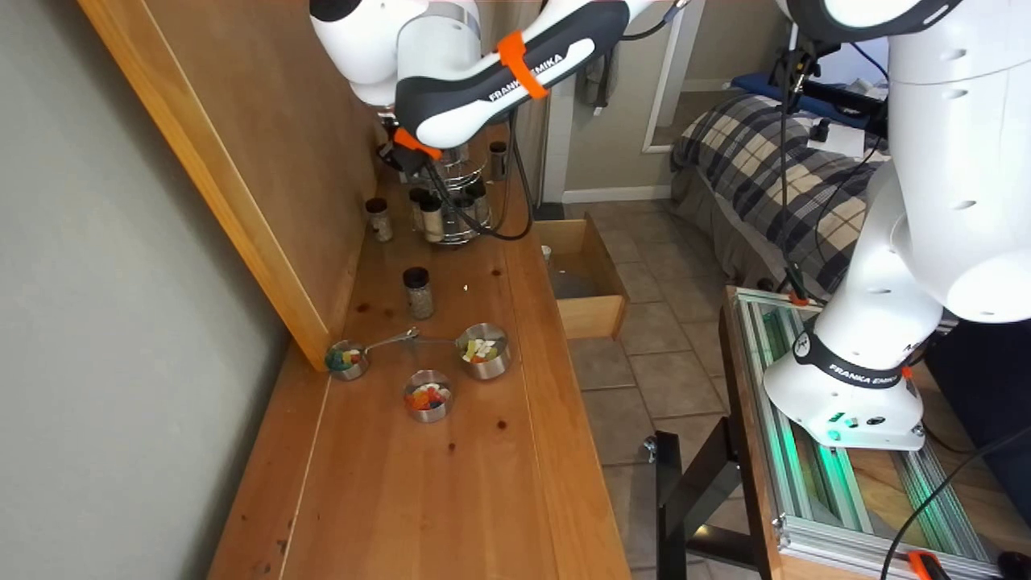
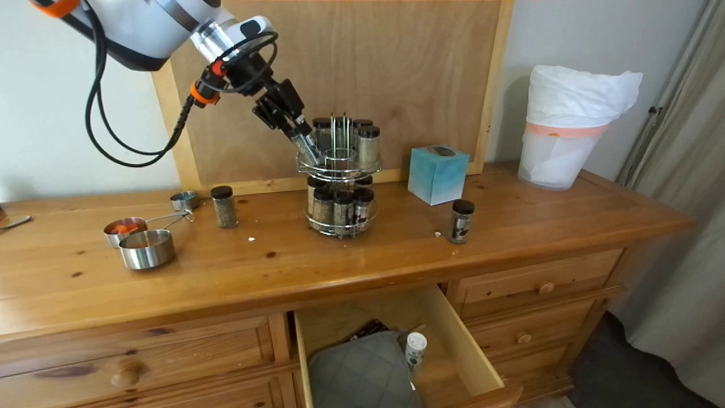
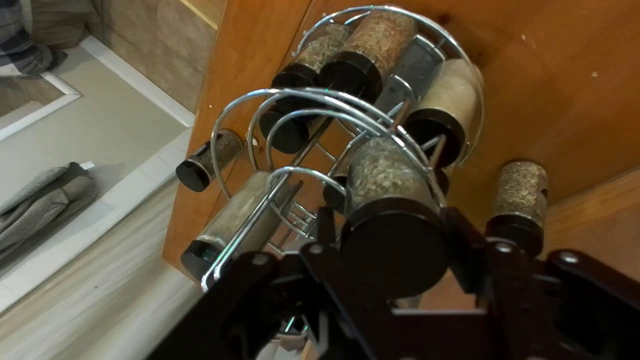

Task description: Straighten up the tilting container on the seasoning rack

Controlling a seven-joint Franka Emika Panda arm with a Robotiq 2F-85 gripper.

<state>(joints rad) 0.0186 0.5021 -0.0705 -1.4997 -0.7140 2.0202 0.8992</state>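
Observation:
The silver wire seasoning rack (image 2: 340,177) holds several dark-topped jars on two tiers; it also shows in an exterior view (image 1: 459,239) and in the wrist view (image 3: 320,92). The tilting container (image 2: 307,148), a clear jar with a black lid, leans outward on the upper tier, in line with my gripper (image 2: 295,126). In the wrist view its flaky contents (image 3: 387,172) show behind the lid. My gripper (image 3: 387,222) has a finger on each side of the lid, about one lid-width apart, and is still closing on it. The jar's foot is partly hidden by wire.
Loose jars (image 2: 225,208) (image 2: 460,222) stand either side of the rack, and another (image 1: 378,219) stands near the back panel. Metal measuring cups (image 2: 146,251) lie beyond one jar. A blue tissue box (image 2: 437,175) and a white bin (image 2: 563,147) stand opposite. A drawer (image 2: 470,362) is open below.

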